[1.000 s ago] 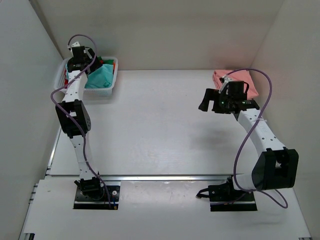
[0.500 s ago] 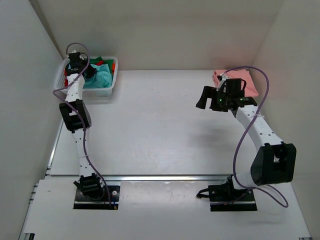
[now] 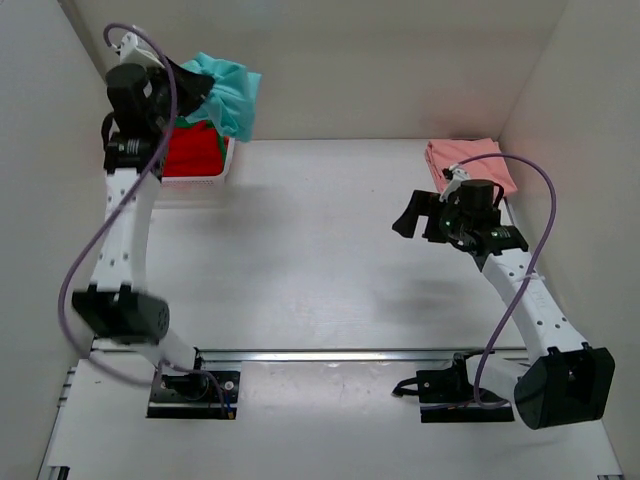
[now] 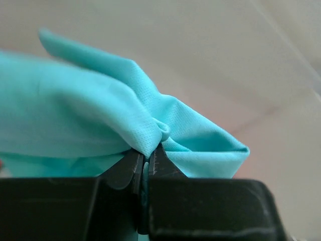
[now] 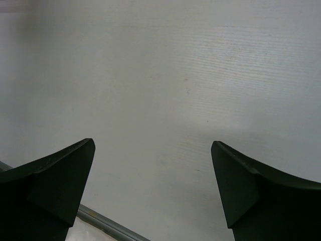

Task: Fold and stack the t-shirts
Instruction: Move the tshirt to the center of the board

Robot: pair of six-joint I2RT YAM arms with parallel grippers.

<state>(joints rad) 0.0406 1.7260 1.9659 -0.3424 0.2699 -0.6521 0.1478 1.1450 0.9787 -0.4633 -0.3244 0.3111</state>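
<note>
Hanging in the air at the far left, the teal t-shirt (image 3: pixel 228 92) is bunched and held up above the white mesh basket (image 3: pixel 196 182), close to the back wall. The left gripper (image 4: pixel 148 159) has it: in the left wrist view the two black fingers are pinched almost together, with a fold of the teal cloth caught between their tips and the rest of the shirt spreading out beyond them. Below it, a red t-shirt (image 3: pixel 190 152) fills the visible part of the basket, which stands in the far left corner of the table (image 3: pixel 320 260).

Toward the right, the middle of the table is bare white. The right gripper (image 5: pixel 153 142) hangs above it, its fingers spread wide, holding nothing and touching nothing; only the table surface shows between them in the right wrist view. Just behind that arm, in the far right corner by the wall, a salmon pink t-shirt (image 3: pixel 470 160) lies folded flat on the table.
</note>
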